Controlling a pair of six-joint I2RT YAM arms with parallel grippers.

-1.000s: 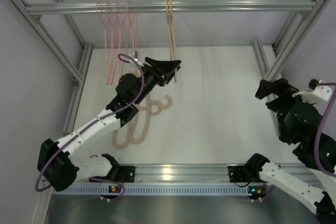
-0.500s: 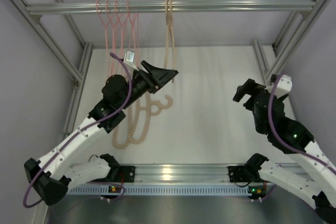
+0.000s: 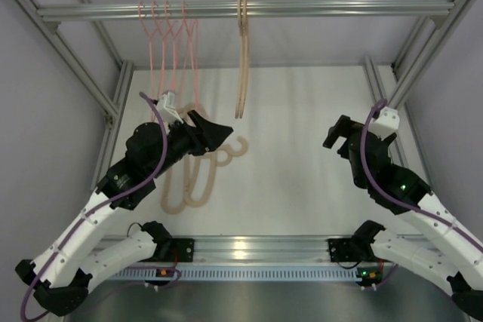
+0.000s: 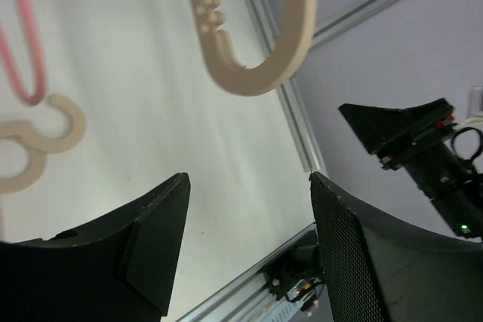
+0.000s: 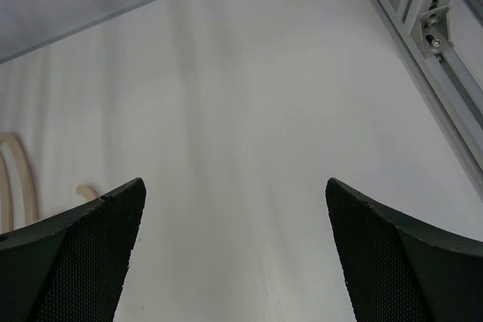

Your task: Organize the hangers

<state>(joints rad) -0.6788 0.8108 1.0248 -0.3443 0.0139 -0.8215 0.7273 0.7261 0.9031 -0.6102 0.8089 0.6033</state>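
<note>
The left gripper (image 4: 247,183) is hovering with its fingers spread wide, grasping nothing. The hanging beige hanger (image 3: 241,58) is dangling just above and ahead of its fingertips, not touching them. Off to its left, the pink hangers (image 3: 170,43) are hanging on the same rail (image 3: 324,8). Underneath it, more beige hangers (image 3: 198,180) are lying on the tabletop (image 3: 302,179). The right gripper (image 5: 234,186) is spread wide too, empty, facing the tabletop, well apart from every hanger.
</note>
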